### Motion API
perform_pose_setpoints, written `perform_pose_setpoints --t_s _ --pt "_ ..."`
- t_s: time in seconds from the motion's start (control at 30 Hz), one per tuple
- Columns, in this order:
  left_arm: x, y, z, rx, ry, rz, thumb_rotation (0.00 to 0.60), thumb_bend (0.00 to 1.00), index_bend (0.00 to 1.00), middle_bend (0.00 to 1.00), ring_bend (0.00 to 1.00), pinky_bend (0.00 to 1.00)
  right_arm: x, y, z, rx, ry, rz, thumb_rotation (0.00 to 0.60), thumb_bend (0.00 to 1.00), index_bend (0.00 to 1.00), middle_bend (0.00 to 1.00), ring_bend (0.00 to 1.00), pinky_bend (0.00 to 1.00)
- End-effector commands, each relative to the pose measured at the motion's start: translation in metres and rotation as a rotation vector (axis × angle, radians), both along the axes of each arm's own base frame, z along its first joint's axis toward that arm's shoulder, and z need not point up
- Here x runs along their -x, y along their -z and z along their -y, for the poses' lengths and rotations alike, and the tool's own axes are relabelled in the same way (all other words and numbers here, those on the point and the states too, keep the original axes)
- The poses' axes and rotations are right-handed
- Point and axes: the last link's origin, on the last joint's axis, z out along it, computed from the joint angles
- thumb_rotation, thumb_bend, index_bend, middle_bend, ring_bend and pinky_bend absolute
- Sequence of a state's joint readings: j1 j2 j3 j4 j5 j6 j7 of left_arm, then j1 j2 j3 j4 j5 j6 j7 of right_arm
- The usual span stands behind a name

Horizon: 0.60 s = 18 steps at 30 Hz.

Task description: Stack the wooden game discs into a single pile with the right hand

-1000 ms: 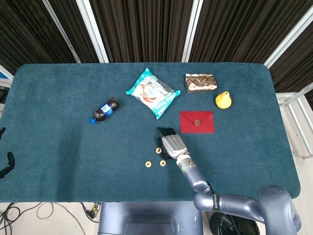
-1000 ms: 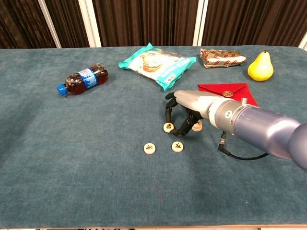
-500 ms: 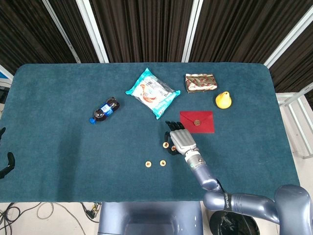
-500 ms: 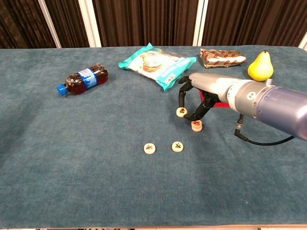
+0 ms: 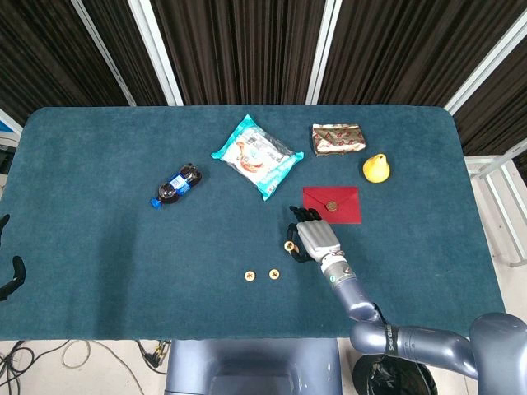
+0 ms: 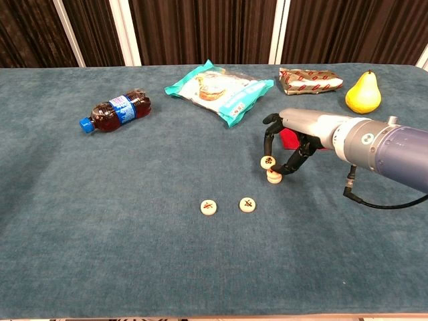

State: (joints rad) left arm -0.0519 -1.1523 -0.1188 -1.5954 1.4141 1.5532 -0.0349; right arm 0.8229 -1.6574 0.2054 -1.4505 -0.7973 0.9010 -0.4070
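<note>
Right hand [image 6: 289, 144] pinches a round wooden disc [image 6: 267, 161] just above another disc [image 6: 273, 176] on blue felt.

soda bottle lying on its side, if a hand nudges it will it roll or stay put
The soda bottle would probably roll, since it lies on its rounded side; the cloth-covered table may slow it. It looks full of dark liquid, so it is likely heavy for its size and fairly stiff. Its smooth plastic could slip in a loose grip.
</note>
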Motion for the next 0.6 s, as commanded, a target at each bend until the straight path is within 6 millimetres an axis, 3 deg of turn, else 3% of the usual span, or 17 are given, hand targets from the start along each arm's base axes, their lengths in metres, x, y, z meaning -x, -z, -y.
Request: perform_pose_setpoints --t_s 0.03,0.6 --pt "0.0000 -0.0001 -0.0002 0.000 0.000 -0.001 0.600 0.58 0.07 0.00 0.00 0.00 0.0015 -0.0001 0.0003 0.000 0.004 0.000 0.600 0.44 0.54 0.00 0.00 0.00" --pt "0.0002 -0.0001 0.0001 0.003 -0.001 0.002 0.600 0.58 0.07 0.00 0.00 0.00 0.0108 0.0004 -0.0003 -0.002 0.026 -0.002 0.600 0.44 0.54 0.00 0.00 0.00"
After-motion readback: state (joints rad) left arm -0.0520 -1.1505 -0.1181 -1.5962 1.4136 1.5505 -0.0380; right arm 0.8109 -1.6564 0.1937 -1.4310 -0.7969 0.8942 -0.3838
